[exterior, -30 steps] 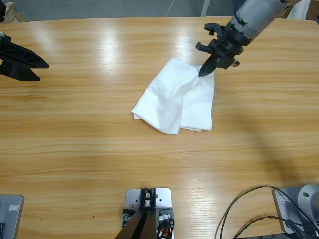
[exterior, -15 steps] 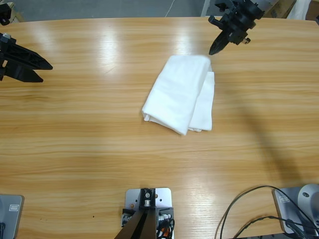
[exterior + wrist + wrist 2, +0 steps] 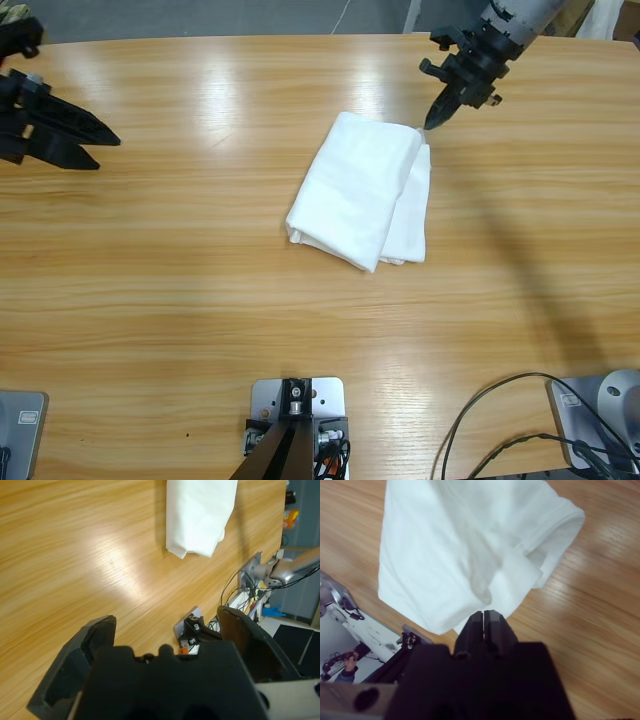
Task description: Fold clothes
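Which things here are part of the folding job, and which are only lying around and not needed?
Part of the job:
- white T-shirt, folded into a bundle on the table
- right claw, shut, at the bundle's far corner
- left claw, open, far off to the side

Just lying about:
- black cables at the table's near edge
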Controlling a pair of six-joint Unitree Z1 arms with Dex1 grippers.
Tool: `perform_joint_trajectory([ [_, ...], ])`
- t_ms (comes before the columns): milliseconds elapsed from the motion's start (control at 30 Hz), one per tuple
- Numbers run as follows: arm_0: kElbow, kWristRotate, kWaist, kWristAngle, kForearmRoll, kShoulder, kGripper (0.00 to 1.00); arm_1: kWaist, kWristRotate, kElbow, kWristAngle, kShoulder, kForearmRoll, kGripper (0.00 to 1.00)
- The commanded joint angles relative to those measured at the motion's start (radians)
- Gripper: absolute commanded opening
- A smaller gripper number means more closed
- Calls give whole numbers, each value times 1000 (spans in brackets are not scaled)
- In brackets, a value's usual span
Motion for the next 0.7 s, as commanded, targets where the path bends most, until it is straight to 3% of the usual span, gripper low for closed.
perform_joint_trajectory([
  [33, 50, 38, -86, -268, -220, 207, 848, 7, 0, 155, -19, -230, -88, 908],
  [100, 69, 46, -95, -424, -322, 323, 844, 11, 3, 176, -19, -258, -89, 913],
  [200, 69, 0, -107, -451, -403, 435, 849, 19, 4, 196, -18, -289, -75, 922],
  [333, 74, -172, -107, -329, -471, 529, 849, 36, 4, 211, -16, -316, -64, 922],
  [400, 65, -224, -123, -269, -497, 537, 727, 55, 4, 208, -14, -322, -56, 922],
  [467, 36, -278, -161, -201, -498, 532, 740, 72, 9, 204, -13, -329, -50, 922],
  [500, 19, -305, -180, -194, -498, 534, 788, 77, 10, 200, -12, -332, -46, 922],
  [700, -77, -440, -314, -202, -497, 550, 845, 80, 9, 183, -16, -353, -17, 930],
])
